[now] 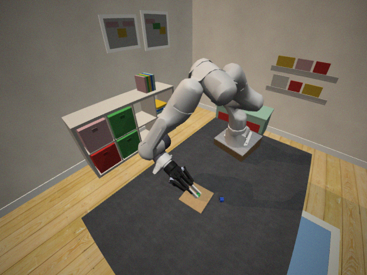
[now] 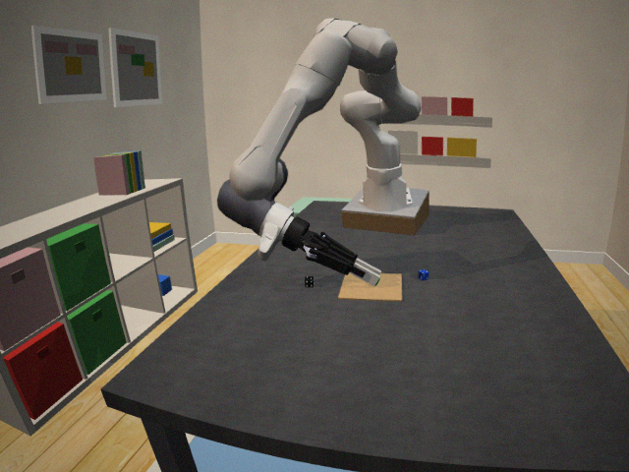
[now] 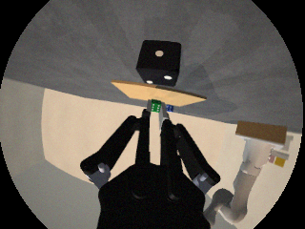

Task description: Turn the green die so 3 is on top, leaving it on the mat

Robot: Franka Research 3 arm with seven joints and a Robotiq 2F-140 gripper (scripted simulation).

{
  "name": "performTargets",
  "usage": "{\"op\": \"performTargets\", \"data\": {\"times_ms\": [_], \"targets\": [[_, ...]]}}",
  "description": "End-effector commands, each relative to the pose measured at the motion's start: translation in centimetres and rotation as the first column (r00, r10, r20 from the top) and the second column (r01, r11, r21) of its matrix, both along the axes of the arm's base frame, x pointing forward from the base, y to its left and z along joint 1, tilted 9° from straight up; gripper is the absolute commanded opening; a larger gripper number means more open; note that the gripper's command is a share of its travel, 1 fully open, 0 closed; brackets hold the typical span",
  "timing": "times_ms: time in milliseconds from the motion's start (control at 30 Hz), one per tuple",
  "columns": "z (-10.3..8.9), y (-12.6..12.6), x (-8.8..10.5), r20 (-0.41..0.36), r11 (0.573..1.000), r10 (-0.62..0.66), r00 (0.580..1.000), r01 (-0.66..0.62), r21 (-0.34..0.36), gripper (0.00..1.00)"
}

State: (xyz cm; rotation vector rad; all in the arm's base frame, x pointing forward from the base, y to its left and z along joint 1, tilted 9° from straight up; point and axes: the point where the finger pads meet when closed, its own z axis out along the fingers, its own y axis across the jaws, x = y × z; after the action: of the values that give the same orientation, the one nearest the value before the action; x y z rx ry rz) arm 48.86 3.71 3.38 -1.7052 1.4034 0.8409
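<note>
One green die [image 1: 197, 194] pinched tight in my pincer [image 1: 196, 192], held low over the tan mat [image 1: 201, 204], blue die [image 1: 221, 199] and black die [image 2: 309, 280] apart on the table [image 2: 355, 355].
</note>
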Motion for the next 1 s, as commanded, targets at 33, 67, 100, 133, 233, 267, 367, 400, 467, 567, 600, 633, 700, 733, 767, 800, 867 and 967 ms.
{"op": "performTargets", "data": {"times_ms": [33,67,100,133,233,267,367,400,467,567,600,633,700,733,767,800,867,967], "targets": [[-0.05,-0.01,0.11,0.007,1.0,0.001,1.0,-0.001,0.0,0.09],[-0.05,-0.01,0.11,0.007,1.0,0.001,1.0,-0.001,0.0,0.09],[-0.05,-0.01,0.11,0.007,1.0,0.001,1.0,-0.001,0.0,0.09],[-0.05,-0.01,0.11,0.007,1.0,0.001,1.0,-0.001,0.0,0.09],[-0.05,-0.01,0.11,0.007,1.0,0.001,1.0,-0.001,0.0,0.09],[-0.05,-0.01,0.11,0.007,1.0,0.001,1.0,-0.001,0.0,0.09],[-0.05,-0.01,0.11,0.007,1.0,0.001,1.0,-0.001,0.0,0.09],[-0.05,-0.01,0.11,0.007,1.0,0.001,1.0,-0.001,0.0,0.09],[-0.05,-0.01,0.11,0.007,1.0,0.001,1.0,-0.001,0.0,0.09],[-0.05,-0.01,0.11,0.007,1.0,0.001,1.0,-0.001,0.0,0.09],[-0.05,-0.01,0.11,0.007,1.0,0.001,1.0,-0.001,0.0,0.09],[-0.05,-0.01,0.11,0.007,1.0,0.001,1.0,-0.001,0.0,0.09],[-0.05,-0.01,0.11,0.007,1.0,0.001,1.0,-0.001,0.0,0.12],[-0.05,-0.01,0.11,0.007,1.0,0.001,1.0,-0.001,0.0,0.12],[-0.05,-0.01,0.11,0.007,1.0,0.001,1.0,-0.001,0.0,0.12],[-0.05,-0.01,0.11,0.007,1.0,0.001,1.0,-0.001,0.0,0.14],[-0.05,-0.01,0.11,0.007,1.0,0.001,1.0,-0.001,0.0,0.14],[-0.05,-0.01,0.11,0.007,1.0,0.001,1.0,-0.001,0.0,0.17]]}}
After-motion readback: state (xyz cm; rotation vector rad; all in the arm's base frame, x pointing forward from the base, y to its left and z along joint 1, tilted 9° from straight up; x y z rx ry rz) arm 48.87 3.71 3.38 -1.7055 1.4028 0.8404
